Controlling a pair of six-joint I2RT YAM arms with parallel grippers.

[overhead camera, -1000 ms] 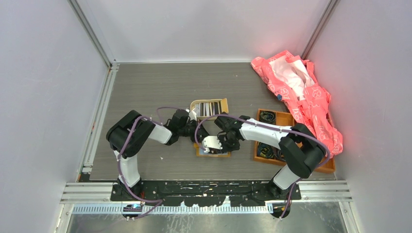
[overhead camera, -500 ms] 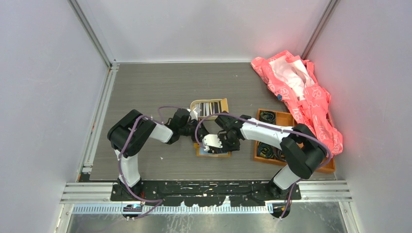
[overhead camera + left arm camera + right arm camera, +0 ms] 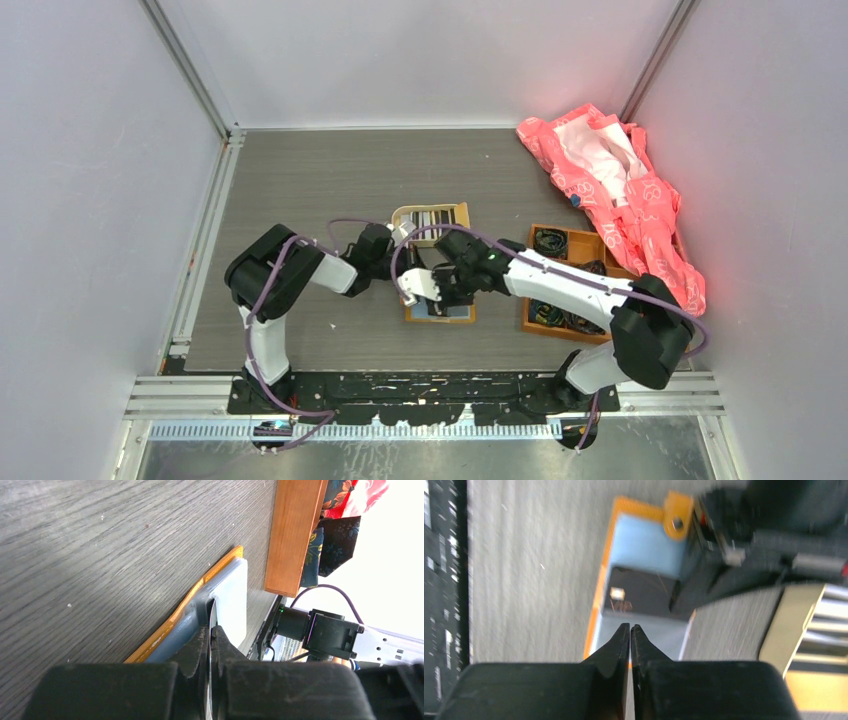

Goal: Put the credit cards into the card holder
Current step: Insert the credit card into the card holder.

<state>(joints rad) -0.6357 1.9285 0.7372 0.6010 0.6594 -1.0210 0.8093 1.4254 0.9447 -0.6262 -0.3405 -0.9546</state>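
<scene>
One card holder (image 3: 440, 311) lies open on the worktop (image 3: 300, 180) between two arms. The left gripper (image 3: 211, 630) is pressed together, pinching the holder's pale edge. The right gripper (image 3: 630, 627) is pressed together on nothing, its tips raised above the one dark card (image 3: 644, 595) lying in the holder. One beige tin (image 3: 794, 620) holds striped cards, too blurred to count. One wooden tray (image 3: 295, 530) and one pink cloth (image 3: 615, 190) sit to the right. The worktop is grey woodgrain and the walls are pale.
</scene>
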